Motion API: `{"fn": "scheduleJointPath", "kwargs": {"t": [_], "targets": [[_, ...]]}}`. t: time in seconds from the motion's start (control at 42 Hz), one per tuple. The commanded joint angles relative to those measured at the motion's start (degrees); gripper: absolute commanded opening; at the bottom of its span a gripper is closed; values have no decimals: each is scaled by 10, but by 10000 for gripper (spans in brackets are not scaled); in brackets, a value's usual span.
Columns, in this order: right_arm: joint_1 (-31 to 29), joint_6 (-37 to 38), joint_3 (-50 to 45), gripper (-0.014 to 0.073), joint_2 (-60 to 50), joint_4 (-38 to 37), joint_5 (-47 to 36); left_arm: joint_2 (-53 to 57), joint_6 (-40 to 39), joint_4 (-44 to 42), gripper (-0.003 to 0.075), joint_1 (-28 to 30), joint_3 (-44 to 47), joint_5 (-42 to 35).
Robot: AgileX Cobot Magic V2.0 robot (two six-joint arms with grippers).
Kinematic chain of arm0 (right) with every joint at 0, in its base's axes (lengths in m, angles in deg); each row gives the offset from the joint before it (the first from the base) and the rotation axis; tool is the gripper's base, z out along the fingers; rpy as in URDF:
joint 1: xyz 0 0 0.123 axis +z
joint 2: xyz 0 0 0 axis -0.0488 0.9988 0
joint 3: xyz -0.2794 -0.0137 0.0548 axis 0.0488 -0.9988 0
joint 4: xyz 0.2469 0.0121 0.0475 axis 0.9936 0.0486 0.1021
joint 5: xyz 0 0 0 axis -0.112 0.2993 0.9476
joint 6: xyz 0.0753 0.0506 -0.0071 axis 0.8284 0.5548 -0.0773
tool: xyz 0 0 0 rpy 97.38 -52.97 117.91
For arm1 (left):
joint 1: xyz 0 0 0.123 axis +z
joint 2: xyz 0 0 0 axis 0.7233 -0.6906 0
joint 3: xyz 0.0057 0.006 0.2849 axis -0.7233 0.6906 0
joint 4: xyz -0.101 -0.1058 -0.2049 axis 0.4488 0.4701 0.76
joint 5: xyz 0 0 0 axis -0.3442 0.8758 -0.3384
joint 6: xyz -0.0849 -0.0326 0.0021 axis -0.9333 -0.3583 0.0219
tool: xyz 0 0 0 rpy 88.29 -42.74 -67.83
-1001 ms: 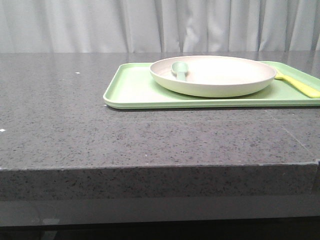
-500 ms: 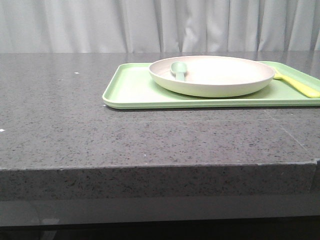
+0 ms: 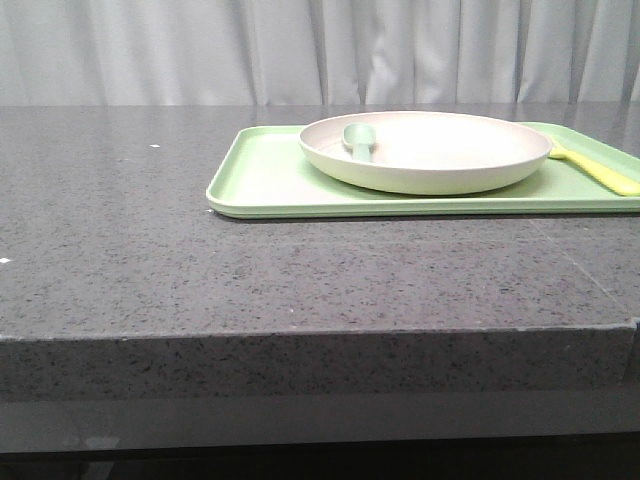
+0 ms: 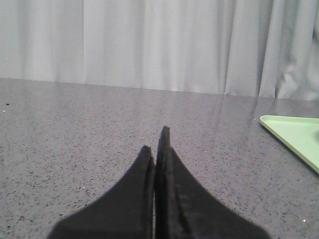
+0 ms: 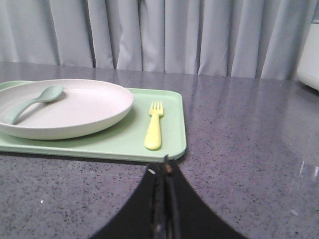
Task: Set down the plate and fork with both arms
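Pale grey curtains (image 3: 200, 50) hang behind a dark speckled stone worktop (image 3: 150, 260). On it, toward 2 o'clock in the front view, a light-green tray (image 3: 262, 180) carries the plate (image 3: 440, 160), which sits flat with a grey-green spoon (image 3: 357, 140) lying inside it at its 9 o'clock side. The fork (image 3: 595, 168) lies flat on the tray just beside the plate at its 3 o'clock, tines pointing away from the robot, not touching the rim.

The right end effector (image 5: 166, 172) is clenched, its fingers pressed together and holding nothing; it sits low over bare worktop just short of the tray's near edge, with the fork at its 12 o'clock and the plate at about 10 o'clock. The left end effector (image 4: 155, 144) is likewise clenched and empty, over bare worktop, with a corner of the tray at its 2 o'clock, well apart.
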Motion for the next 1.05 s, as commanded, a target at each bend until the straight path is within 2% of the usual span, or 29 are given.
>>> {"fn": "scheduleJointPath", "kwargs": {"t": [0.0, 0.095, 1.025], "targets": [[-2, 44, 2, -67, -10, -23, -64, 11, -6, 0, -18, 0, 2, -45], [-2, 66, 2, -67, -10, -51, -67, 11, -6, 0, -18, 0, 2, -45], [-12, 66, 2, -67, -10, -51, -66, 11, -6, 0, -18, 0, 2, -45]]}}
